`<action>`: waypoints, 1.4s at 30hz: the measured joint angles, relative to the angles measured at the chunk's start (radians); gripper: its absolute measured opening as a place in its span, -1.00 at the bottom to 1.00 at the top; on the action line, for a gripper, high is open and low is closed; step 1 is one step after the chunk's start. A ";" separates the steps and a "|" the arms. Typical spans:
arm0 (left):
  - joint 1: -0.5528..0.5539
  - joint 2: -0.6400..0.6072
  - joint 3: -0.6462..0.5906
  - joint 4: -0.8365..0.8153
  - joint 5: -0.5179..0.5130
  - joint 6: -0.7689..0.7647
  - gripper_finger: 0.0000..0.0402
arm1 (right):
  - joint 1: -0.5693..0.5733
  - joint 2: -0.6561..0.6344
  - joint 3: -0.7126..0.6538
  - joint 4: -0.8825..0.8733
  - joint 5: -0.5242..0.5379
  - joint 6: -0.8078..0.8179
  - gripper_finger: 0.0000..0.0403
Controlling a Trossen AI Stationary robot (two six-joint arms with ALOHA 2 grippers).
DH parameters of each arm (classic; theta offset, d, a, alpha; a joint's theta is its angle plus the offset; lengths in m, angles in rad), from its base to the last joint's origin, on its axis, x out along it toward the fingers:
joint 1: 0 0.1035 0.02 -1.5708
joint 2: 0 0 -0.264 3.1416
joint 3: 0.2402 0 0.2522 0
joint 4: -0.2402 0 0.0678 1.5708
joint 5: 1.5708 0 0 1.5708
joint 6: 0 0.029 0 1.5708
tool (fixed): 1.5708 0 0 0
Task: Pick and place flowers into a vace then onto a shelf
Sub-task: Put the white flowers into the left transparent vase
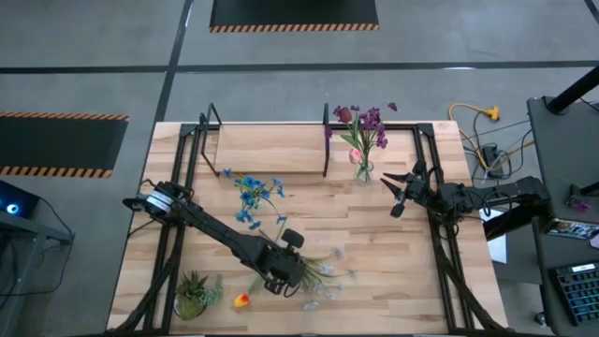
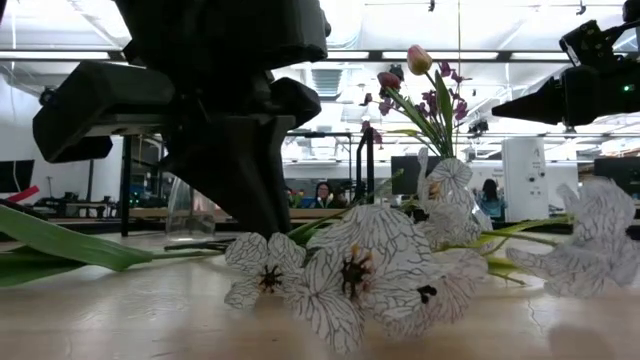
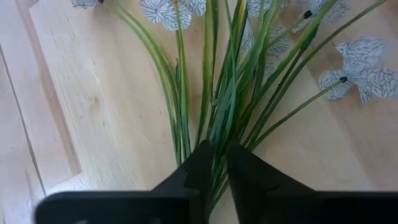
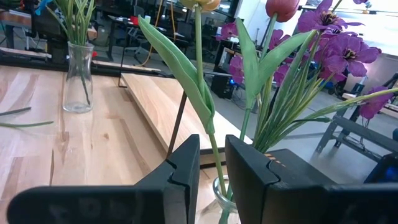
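Two dark two-finger grippers on record. Left gripper (image 3: 214, 163): low over the near middle of the large wooden tabletop (image 1: 374, 243), jaws drawn nearly together on a bunch of thin green stems belonging to the white, dark-veined artificial flowers (image 2: 360, 265), whose blooms lie fanned on the wood ahead of the fingers. Risk, judged: the clamp takes only part of a loose bunch, so single stems may slide out on lifting, or the trailing blooms may drag and catch on the table; a grip this near the stem ends would also let the heads droop and miss a narrow vase mouth. Right gripper (image 4: 211, 163): raised at the far right of the table, just beside a clear glass vase (image 1: 363, 172) filled with purple blooms and a pink tulip (image 1: 355, 155); jaws stand a narrow gap apart with a tulip stem showing between them in the wrist view, whether pinched or merely behind cannot be told. Further items: blue flowers (image 1: 251, 197) in a second clear vase on the table centre-left; light wooden plank shelf with black brackets (image 1: 267, 148) at the far edge, bare; small spiky green potted plant (image 1: 194, 292) at the near left corner.
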 joint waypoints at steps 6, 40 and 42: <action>0.000 0.000 0.000 -0.002 0.009 -0.068 -0.45 | 0.000 0.000 0.000 0.000 0.000 0.000 -0.66; 0.077 -0.010 -0.024 -0.140 -0.060 -0.221 0.06 | 0.000 0.000 0.000 0.000 0.000 0.000 -0.66; 0.088 -0.010 -0.037 -0.134 -0.056 -0.225 0.06 | 0.000 0.000 0.000 0.000 0.000 0.000 -0.66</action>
